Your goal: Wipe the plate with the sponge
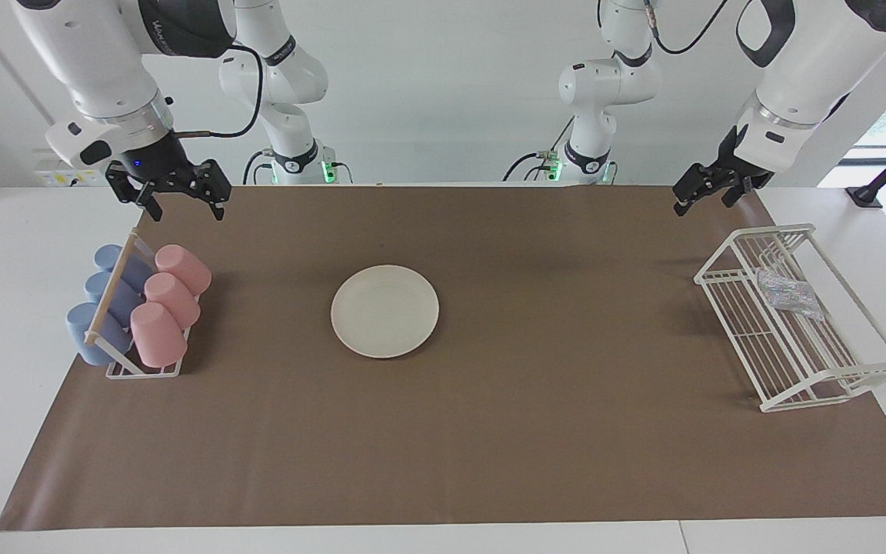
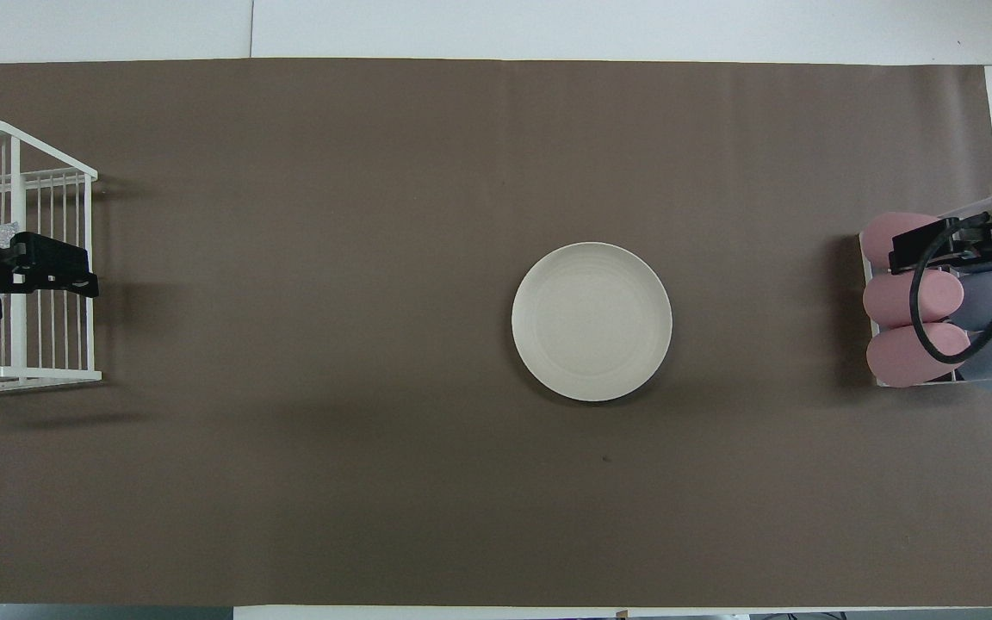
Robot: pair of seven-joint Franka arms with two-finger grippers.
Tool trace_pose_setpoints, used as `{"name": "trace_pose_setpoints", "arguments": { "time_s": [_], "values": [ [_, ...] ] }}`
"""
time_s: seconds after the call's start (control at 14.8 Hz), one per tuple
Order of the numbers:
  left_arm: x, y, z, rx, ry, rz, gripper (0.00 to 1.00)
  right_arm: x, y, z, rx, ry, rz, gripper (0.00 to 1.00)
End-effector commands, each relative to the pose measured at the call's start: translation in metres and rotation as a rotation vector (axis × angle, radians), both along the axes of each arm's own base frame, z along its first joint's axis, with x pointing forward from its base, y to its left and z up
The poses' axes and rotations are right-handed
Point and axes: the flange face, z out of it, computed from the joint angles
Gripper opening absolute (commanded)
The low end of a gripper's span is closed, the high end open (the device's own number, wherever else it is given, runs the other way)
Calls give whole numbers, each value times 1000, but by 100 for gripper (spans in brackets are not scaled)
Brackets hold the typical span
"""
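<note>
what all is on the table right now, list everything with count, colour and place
plate: 1, cream-white, mid-mat, flat
sponge: 1, glittery silver, in the wire rack
wire rack: 1, white, at the left arm's end of the table
pink cups: 3, pink, lying in the cup holder on the side toward the plate
blue cups: 3, blue, same holder, outer side
cup holder: 1, white with wooden bar, at the right arm's end
mat: 1, brown, covers the table
left gripper: open, raised over the mat's edge near the wire rack
right gripper: open, raised above the cup holder's near end
</note>
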Motion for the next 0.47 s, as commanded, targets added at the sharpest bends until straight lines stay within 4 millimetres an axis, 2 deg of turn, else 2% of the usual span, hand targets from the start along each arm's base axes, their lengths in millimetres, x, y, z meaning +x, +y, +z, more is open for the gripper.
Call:
{"name": "trace_pose_setpoints", "arguments": {
  "time_s": [0.0, 0.4],
  "values": [
    [-3, -4, 10, 23, 16, -30, 100, -1, 3, 2, -2, 11, 38, 100],
    [-2, 1, 12, 15, 4, -18, 100, -2, 9, 0, 17, 25, 45, 100]
  ]
}}
